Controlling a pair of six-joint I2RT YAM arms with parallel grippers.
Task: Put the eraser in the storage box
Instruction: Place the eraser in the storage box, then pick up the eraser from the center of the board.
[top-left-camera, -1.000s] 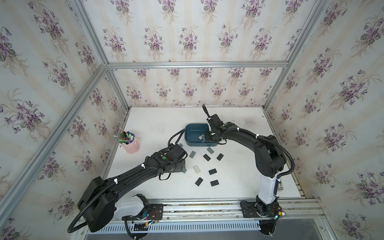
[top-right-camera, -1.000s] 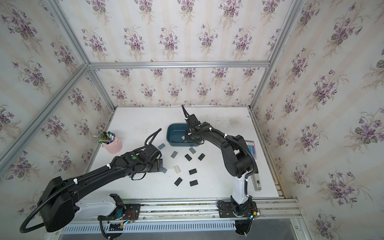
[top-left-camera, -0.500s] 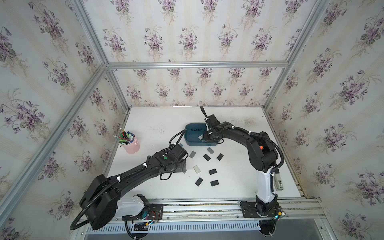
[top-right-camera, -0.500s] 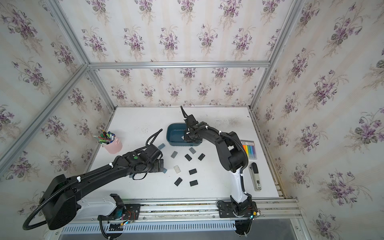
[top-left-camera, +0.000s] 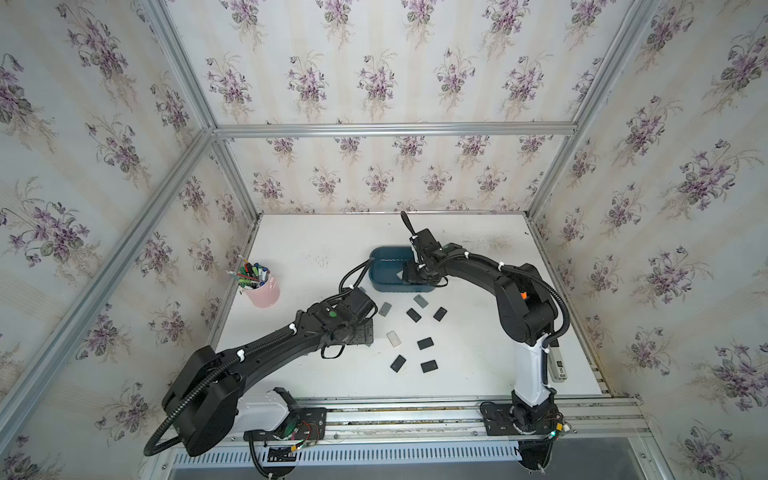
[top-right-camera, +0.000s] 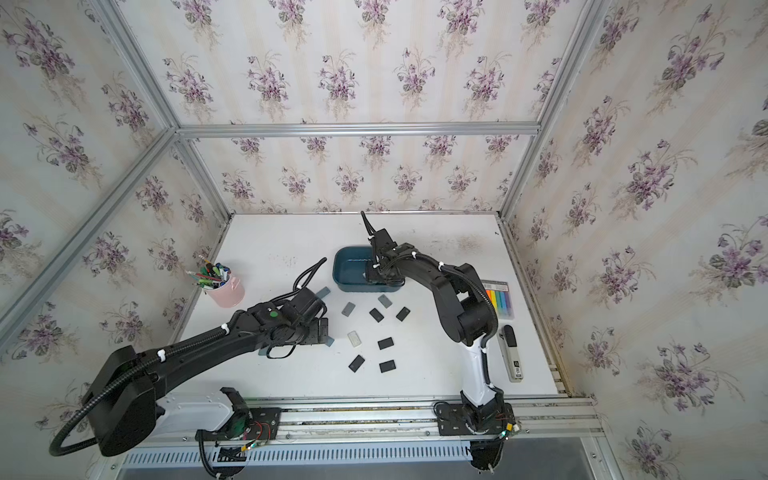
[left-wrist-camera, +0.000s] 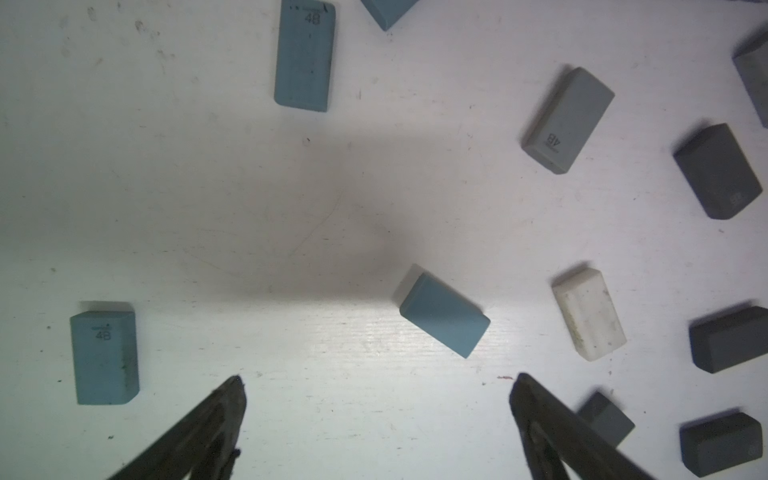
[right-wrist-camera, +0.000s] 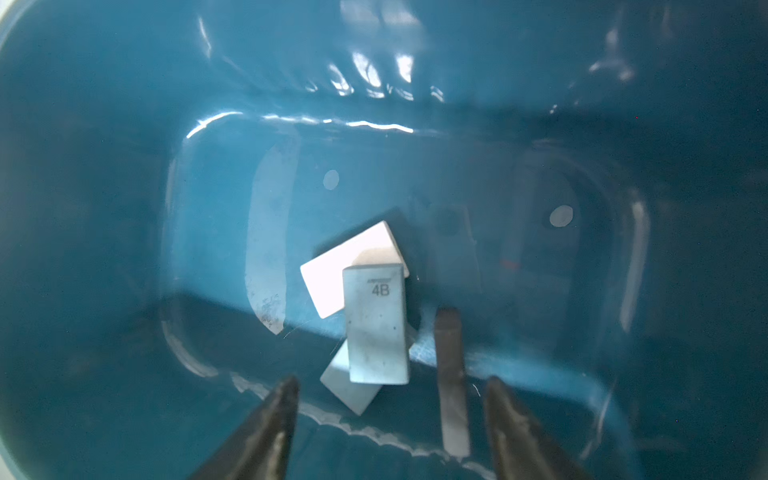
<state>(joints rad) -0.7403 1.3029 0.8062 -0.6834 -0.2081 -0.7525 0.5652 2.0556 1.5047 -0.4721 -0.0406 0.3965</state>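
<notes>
1. The right gripper hangs over the inside of the storage box. Its jaws are apart, wider than the eraser under them, and nothing is pinched.
2. The grey eraser, marked 4B, is inside the box, between the 2 fingertips in the wrist view but touching neither.
3. It overlaps a white eraser and a pale eraser. Can't tell if it rests on them or is just above.
4. A thin grey strip sits beside it, too blurred to say what it is.
5. In both top views the box sits mid-table toward the back wall, with the right arm's wrist over its right half.
6. The left gripper is wide open and holds nothing, low over the white table.
7. A blue eraser lies tilted just ahead of the left fingertips, apart from both.
8. The left wrist view shows 3 more blue erasers flat on the table.
9. It also shows a grey 4B eraser and a dirty white eraser.
10. In a top view 5 dark erasers are loose on the table between the arms, e.g., all outside the box.
11. A pink cup full of pens stands near the table's left edge, well apart from the box.
12. A pack with coloured stripes lies near the right edge.
</notes>
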